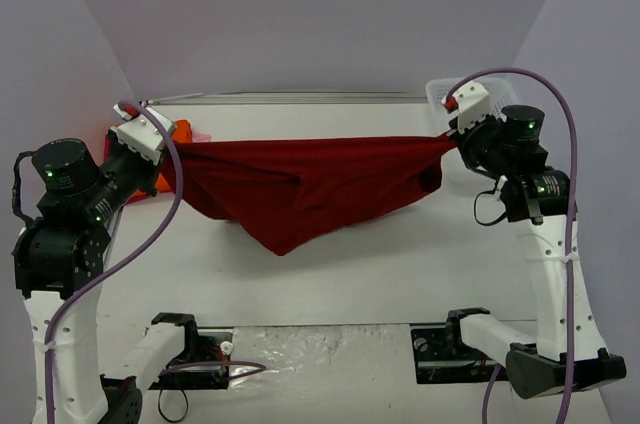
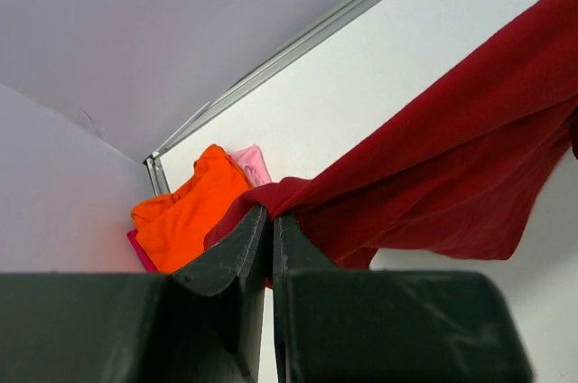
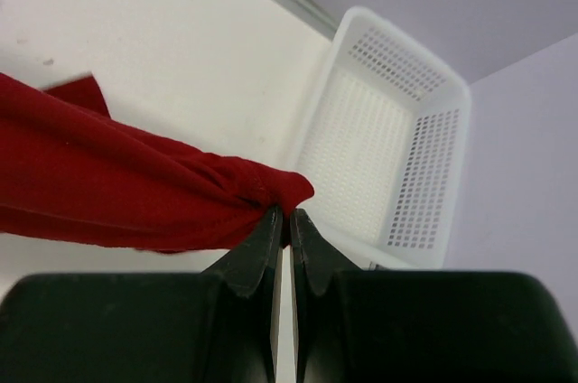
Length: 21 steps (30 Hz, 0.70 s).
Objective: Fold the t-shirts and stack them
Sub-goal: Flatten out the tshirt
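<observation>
The dark red t-shirt [image 1: 310, 189] hangs stretched in the air between my two grippers, its lower part sagging to a point above the table. My left gripper [image 1: 172, 151] is shut on its left corner; the left wrist view shows the fingers [image 2: 244, 243] pinching the red cloth [image 2: 452, 175]. My right gripper [image 1: 452, 139] is shut on its right corner; the right wrist view shows red cloth [image 3: 135, 193] bunched at the fingertips [image 3: 269, 225]. The orange t-shirt [image 2: 185, 211] lies at the table's far left corner with the pale pink t-shirt [image 2: 251, 164] beside it.
A white mesh basket [image 3: 388, 166] stands at the far right corner, behind my right gripper; it also shows in the top view [image 1: 438, 96]. Purple walls close in on both sides and the back. The arm bases [image 1: 190, 344] sit at the near edge.
</observation>
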Available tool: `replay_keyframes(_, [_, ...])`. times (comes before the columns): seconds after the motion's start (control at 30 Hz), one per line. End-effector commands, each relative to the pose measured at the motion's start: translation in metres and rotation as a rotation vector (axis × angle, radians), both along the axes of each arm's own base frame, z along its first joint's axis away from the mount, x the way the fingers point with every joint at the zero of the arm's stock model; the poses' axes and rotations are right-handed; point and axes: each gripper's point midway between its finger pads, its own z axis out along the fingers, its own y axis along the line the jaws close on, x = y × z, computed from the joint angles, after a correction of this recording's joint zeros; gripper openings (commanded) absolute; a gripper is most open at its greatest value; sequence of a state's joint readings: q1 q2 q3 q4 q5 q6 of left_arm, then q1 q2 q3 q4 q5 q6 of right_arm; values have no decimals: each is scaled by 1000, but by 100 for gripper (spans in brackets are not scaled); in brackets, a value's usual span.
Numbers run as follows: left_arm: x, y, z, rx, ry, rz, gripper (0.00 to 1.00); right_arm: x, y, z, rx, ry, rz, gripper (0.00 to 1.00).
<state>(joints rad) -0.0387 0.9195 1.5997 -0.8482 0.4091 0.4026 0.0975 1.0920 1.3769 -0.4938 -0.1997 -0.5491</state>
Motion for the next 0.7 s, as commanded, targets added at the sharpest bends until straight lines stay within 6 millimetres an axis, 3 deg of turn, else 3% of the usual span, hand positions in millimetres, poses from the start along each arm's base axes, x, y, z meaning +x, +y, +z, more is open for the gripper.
replay_keyframes(0.0, [8, 8, 30, -37, -90, 58, 2, 1, -2, 42, 37, -105, -14, 0])
replay_keyframes(0.17, [52, 16, 18, -46, -63, 124, 2, 31, -4, 32, 47, -79, -53, 0])
replay_keyframes(0.27, [89, 20, -2, -39, -19, 157, 2, 62, -5, 11, 44, -37, -80, 0])
replay_keyframes(0.3, [99, 21, -8, -36, -6, 163, 2, 78, -3, -6, 40, 4, -83, 0])
replay_keyframes(0.33, [121, 22, -25, -28, 28, 174, 2, 87, -3, -10, 44, 13, -89, 0])
replay_keyframes(0.37, [133, 22, -36, -21, 49, 178, 2, 102, -3, -31, 36, 64, -96, 0])
replay_keyframes(0.47, [182, 24, -83, 12, 133, 194, 2, 130, -6, -51, 30, 90, -140, 0])
replay_keyframes(0.5, [205, 24, -114, 28, 197, 203, 2, 145, -7, -73, 19, 126, -152, 0])
replay_keyframes(0.53, [221, 23, -127, 42, 203, 198, 2, 155, -8, -77, 20, 126, -169, 0])
replay_keyframes(0.57, [236, 23, -135, 50, 209, 200, 2, 170, -12, -103, -1, 168, -195, 0])
replay_keyframes(0.6, [259, 24, -177, 67, 290, 213, 17, 178, -13, -114, -14, 183, -214, 0])
replay_keyframes(0.67, [285, 19, -211, 81, 347, 204, 63, 198, -16, -125, -31, 193, -245, 6])
